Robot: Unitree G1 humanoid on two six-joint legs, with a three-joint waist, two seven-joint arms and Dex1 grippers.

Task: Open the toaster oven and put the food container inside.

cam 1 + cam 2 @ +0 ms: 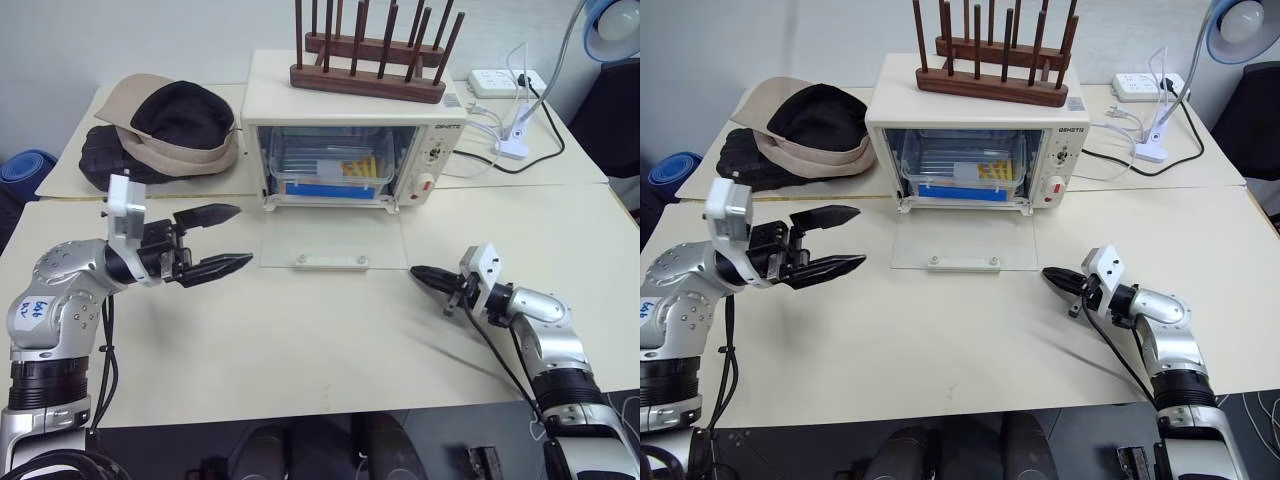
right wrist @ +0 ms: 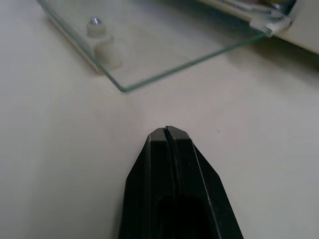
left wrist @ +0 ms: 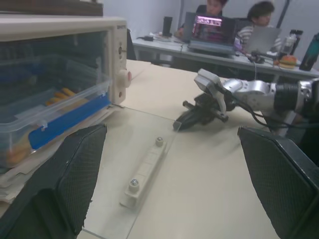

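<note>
**Box is in the oven, door lies flat**

I look down at a big cream table (image 1: 300, 350). At the back of it stands the toaster oven (image 1: 355, 150). Its glass door (image 1: 333, 240) is dropped all the way down and lies flat on the table, with its pale handle (image 1: 330, 261) near the front edge. The food container (image 1: 330, 172) sits inside the oven, on the rack. I can see its clear lid, the blue strip along its front side and the yellow sticks in it. The knobs and the red button (image 1: 426, 184) are on the right side of the oven.

My left gripper (image 1: 218, 240) hangs above the table, to the left of the glass door and apart from it. Its two black fingers (image 1: 205, 214) are spread wide. There is nothing between them.

My right gripper (image 1: 418, 274) is low over the table, just beside the right front corner of the glass door. Its fingers are pressed tight together and it holds nothing. The tip points toward the door but does not touch it.

On top of the oven stands a brown wooden rack (image 1: 370, 60) with tall pegs. Left of the oven lies a tan and black hat (image 1: 175, 120). Behind the oven on the right I see a white power strip (image 1: 505, 82) and some cables.
</note>
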